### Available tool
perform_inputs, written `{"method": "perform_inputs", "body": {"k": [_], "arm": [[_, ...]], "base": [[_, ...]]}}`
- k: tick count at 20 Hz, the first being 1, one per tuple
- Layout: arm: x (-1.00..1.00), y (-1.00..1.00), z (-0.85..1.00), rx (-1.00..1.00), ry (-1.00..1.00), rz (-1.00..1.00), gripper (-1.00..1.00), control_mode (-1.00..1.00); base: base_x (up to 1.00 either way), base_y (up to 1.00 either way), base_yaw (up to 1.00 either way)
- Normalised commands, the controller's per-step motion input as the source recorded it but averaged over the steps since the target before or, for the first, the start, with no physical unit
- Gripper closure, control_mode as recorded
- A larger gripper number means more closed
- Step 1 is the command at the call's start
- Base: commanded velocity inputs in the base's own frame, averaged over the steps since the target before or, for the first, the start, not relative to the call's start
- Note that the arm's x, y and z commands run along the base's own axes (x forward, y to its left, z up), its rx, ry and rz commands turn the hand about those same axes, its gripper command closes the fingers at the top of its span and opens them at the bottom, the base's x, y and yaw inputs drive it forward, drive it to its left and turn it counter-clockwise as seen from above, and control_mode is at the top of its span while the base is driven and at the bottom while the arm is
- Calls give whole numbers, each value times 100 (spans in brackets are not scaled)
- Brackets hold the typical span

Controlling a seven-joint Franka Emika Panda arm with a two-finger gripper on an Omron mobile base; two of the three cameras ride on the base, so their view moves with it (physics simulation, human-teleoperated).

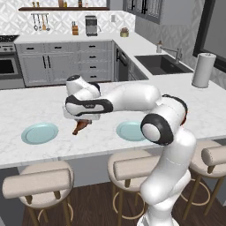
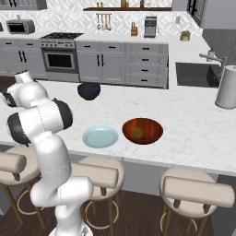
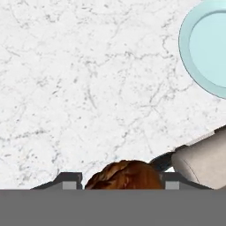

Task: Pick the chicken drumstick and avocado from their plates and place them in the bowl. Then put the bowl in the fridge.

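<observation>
Over the marble counter (image 1: 39, 103), between the two pale blue plates (image 1: 39, 133), my gripper (image 1: 82, 125) hangs with its fingers clamped on the chicken drumstick (image 1: 80, 127), bone end drooping toward the left plate. Off to the right, the avocado (image 2: 137, 133) sits in the reddish-brown bowl (image 2: 142, 130) (just right of the other plate (image 2: 100, 137)).

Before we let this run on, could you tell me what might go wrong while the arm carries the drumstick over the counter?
1. The gripper holds the chicken drumstick with much of it hanging below the fingers; it could slip onto the marble counter.
2. The bowl, already holding the avocado, sits beyond the nearer plate; an early release might land there.
</observation>
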Motion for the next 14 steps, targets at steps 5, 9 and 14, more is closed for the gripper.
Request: {"method": "perform_inputs", "body": {"k": [5, 9, 14], "arm": [[0, -100, 50, 13, 0, 0, 100, -100], [2, -100, 48, 8, 0, 0, 100, -100], [0, -100, 21, 0, 0, 0, 100, -100]], "base": [[0, 0, 0], [0, 0, 0], [0, 0, 0]]}}
